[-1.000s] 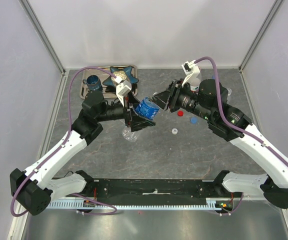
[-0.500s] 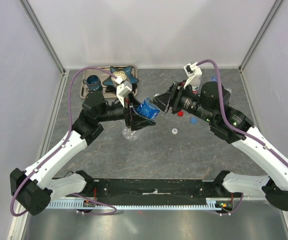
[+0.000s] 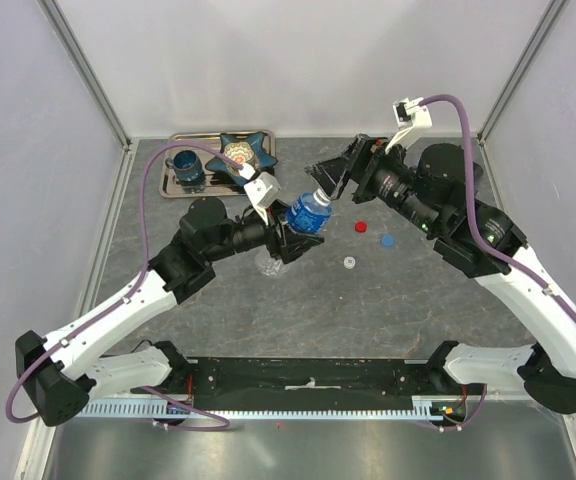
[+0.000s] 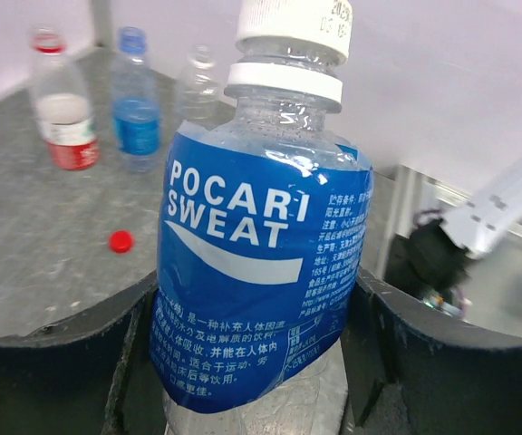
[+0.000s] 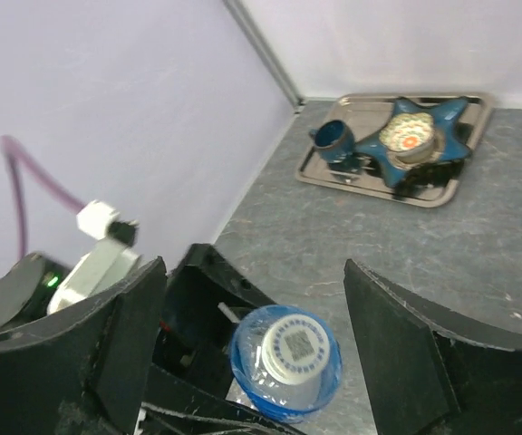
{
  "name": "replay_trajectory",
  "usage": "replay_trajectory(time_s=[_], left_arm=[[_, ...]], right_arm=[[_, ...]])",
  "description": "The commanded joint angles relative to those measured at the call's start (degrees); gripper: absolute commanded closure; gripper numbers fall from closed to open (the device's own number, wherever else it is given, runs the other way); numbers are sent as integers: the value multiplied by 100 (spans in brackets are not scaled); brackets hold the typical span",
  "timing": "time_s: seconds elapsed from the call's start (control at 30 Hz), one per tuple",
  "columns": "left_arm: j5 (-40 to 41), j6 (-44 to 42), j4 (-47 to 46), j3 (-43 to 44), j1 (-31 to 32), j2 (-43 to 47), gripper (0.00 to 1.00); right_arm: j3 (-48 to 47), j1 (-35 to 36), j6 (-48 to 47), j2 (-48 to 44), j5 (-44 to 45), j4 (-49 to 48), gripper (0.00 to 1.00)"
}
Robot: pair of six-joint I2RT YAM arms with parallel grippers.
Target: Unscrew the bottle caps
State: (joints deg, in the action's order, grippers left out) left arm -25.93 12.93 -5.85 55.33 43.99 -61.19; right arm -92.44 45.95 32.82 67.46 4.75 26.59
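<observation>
A blue-labelled bottle is up off the table, with my left gripper shut on its lower body. Its white cap sits on the neck. My right gripper hovers open just beyond the cap, its fingers wide apart and clear of it. Loose on the table lie a red cap, a blue cap and a white cap. A red-labelled bottle, a blue one and a small clear one stand far back.
A metal tray at the back left carries a dark blue mug and a blue star-shaped dish. The held bottle's clear lower end shows under my left wrist. White walls close in the table.
My right gripper has let go of the cap, opened wide and drawn back up and to the right. The left arm has shifted right with the bottle, gripping it tighter.
</observation>
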Motion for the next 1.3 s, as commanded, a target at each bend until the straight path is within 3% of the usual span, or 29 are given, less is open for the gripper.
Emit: replay_trajectory(time_s=[0.0,0.13,0.23,0.47,0.73,1.07,1.27], left_arm=[[2169,-677,-48,30,338,125,54],[3583,-1054,-83,39,803,72,57],[3980,-1213,-145,22,997,11,58],[4087,-1258,-162,-22,1112,-16,59],[4061,-1258,-189,-93,1138,19,59],[4026,-1249,-242,-137,1138,54,59],[4070,-1249,-285,-154,1138,63,59]], right_arm=[[-169,-7,146,118,991,312,15],[-72,1,251,206,1195,356,17],[-2,1,357,258,1116,277,18],[-37,1,445,478,940,136,25],[174,10,471,566,773,31,42],[297,1,471,645,659,-22,52],[402,10,471,689,527,-22,64]])
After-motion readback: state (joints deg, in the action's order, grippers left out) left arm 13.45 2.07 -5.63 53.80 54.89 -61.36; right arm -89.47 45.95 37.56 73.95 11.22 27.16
